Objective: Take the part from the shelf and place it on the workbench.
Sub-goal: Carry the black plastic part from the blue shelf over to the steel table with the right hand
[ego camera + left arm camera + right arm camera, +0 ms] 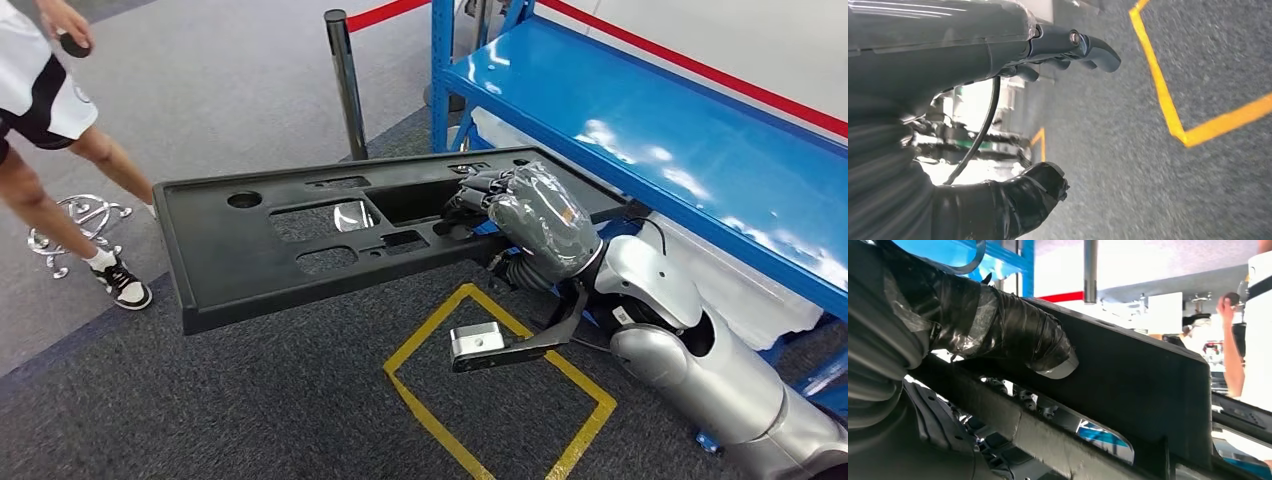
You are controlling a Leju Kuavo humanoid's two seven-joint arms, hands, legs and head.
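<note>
right robot hand [525, 215] grips black part [300, 245] edge, held level beside shelf [640, 130]; left robot hand [998, 125] spread, empty.

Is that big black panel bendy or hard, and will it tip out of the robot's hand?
Probably hard: the black panel sticks far out from the right hand without drooping. Likely light for its size, since it is thin with many cut-out holes. It may want to tip, because the hand grips it near one end and most of it hangs unsupported over the carpet.

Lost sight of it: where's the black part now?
In the head view, the black part is held by the right hand, beside the blue shelf.
</note>
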